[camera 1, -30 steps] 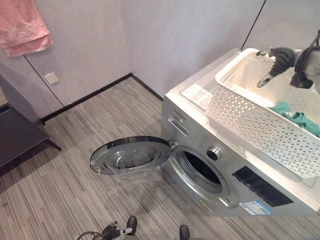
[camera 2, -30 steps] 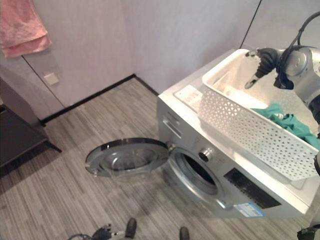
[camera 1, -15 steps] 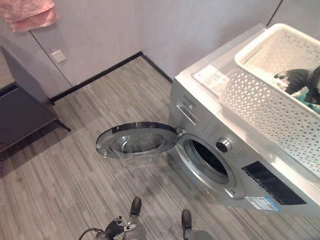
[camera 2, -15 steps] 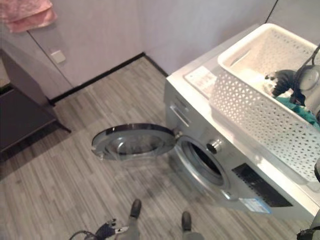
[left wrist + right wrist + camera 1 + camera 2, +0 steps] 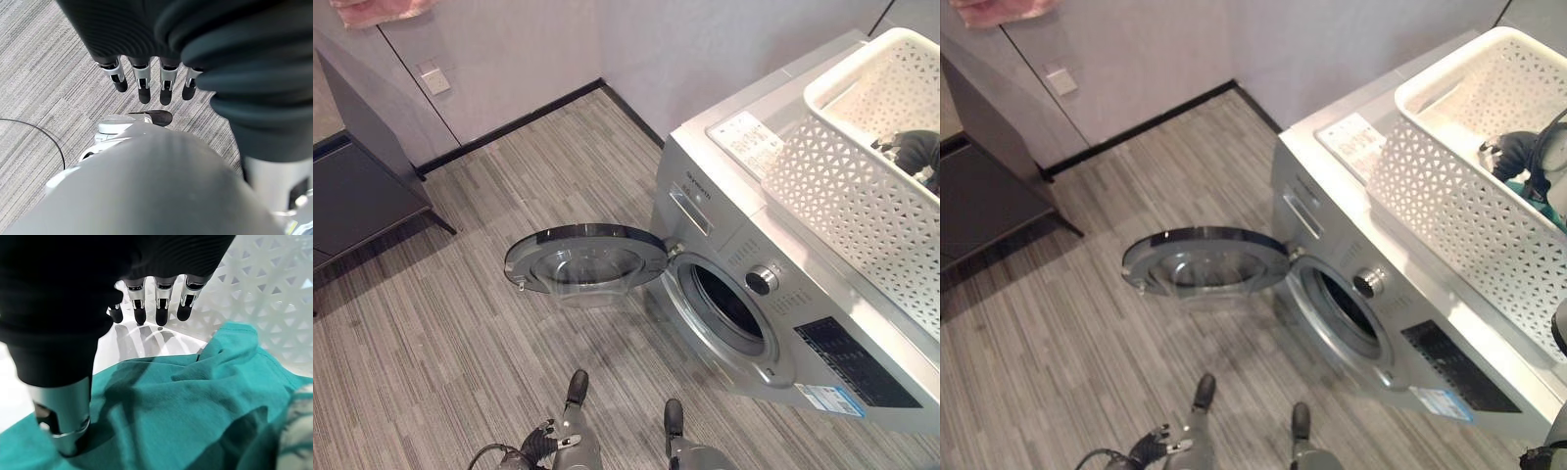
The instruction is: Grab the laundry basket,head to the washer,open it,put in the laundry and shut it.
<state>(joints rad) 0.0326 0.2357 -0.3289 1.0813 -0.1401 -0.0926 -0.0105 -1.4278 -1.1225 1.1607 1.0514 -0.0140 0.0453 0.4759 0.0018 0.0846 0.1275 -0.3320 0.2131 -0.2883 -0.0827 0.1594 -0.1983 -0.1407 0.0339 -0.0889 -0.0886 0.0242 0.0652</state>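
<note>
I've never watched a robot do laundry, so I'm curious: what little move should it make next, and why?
Probably lower the right hand and close its fingers on the teal cloth. It hovers open just above the cloth inside the white basket on the washer, whose door already stands open. The left hand hangs idle.

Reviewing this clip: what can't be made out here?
- Washer drum contents: dark past the opening in both eye views.
- Teal garment: in the right eye view, the basket wall and right hand cover most of it.
- Basket's far end: cut off by the edge in both eye views.
- Control-panel print: too small.
</note>
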